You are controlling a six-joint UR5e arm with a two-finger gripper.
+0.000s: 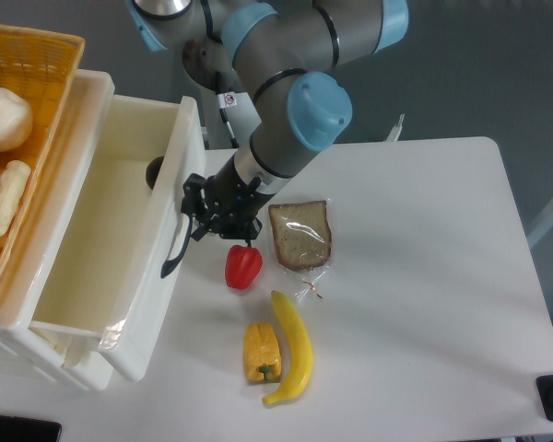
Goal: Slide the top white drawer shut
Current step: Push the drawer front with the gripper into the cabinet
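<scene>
The pincer (195, 210) is pressed against the front panel of the top white drawer (157, 249), right beside its dark handle (177, 247); it is clenched. The drawer is seen partly pulled out to the left of the pincer, its cream inside exposed. A dark round object (154, 172) is glimpsed behind the panel's far end. Further left, an orange basket (53, 69) holding bread rolls (2, 120) is set on the cabinet top. Just beside the pincer on the white surface (424, 276), a red pepper (243, 266) is found slightly below and to the right, and a wrapped slice of bread (300, 234) lies to the right. Lower down, a yellow pepper (261, 352) and a banana (292, 347) lie side by side, well clear of the drawer front.
</scene>
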